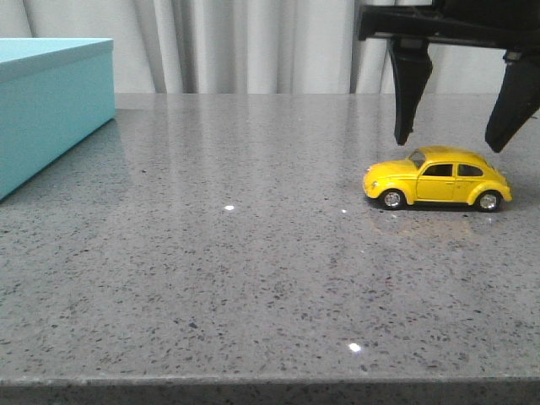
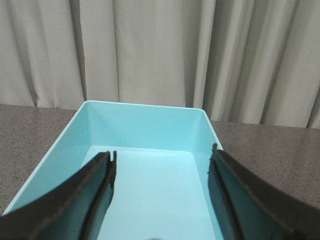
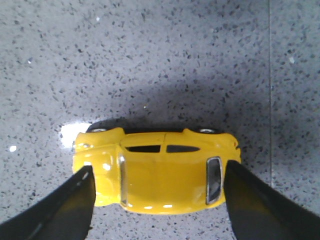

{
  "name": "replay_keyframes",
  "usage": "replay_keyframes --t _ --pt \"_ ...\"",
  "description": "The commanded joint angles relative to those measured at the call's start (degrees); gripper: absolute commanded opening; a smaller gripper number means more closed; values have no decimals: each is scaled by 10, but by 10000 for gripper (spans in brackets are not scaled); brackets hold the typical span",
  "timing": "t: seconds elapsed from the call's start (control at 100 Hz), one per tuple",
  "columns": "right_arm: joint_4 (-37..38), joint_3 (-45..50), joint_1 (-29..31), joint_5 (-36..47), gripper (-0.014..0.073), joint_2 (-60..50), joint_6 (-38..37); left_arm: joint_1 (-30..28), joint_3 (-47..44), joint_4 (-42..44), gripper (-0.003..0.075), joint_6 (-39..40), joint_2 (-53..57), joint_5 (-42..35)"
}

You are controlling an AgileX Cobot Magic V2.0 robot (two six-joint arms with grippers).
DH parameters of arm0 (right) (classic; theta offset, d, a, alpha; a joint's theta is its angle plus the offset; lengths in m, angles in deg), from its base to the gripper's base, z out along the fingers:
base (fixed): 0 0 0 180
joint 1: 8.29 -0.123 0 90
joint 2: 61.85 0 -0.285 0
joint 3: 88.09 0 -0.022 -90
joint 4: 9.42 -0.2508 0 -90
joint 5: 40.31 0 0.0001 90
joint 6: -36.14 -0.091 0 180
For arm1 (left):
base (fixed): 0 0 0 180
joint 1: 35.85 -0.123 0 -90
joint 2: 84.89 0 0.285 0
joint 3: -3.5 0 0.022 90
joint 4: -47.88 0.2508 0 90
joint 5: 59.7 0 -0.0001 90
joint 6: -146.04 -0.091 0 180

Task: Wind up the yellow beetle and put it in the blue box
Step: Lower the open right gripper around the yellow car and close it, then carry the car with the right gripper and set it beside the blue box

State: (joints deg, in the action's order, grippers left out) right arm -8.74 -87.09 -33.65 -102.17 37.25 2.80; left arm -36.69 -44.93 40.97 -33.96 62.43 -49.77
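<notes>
The yellow beetle (image 1: 438, 179) stands on its wheels on the grey speckled table at the right, nose to the left. My right gripper (image 1: 451, 141) hangs open just above it, one finger over the hood end, one over the rear. In the right wrist view the beetle (image 3: 157, 172) lies between the spread fingers of the right gripper (image 3: 159, 172), apart from both. The blue box (image 1: 46, 105) stands at the far left. In the left wrist view my left gripper (image 2: 162, 159) is open and empty above the box's open, empty inside (image 2: 150, 190).
The grey speckled table (image 1: 236, 270) runs from the near edge to pale curtains (image 1: 253, 46) at the back. A seam line in the tabletop (image 3: 270, 75) shows in the right wrist view.
</notes>
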Motion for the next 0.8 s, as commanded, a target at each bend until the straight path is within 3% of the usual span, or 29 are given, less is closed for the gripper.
replay_keyframes --t 0.0,0.79 --pt "12 -17 -1 -2 542 -14 -1 -1 23 -4 400 0 -9 -50" --pt "22 -15 0 -12 540 20 -4 -1 23 -4 400 0 -9 -50"
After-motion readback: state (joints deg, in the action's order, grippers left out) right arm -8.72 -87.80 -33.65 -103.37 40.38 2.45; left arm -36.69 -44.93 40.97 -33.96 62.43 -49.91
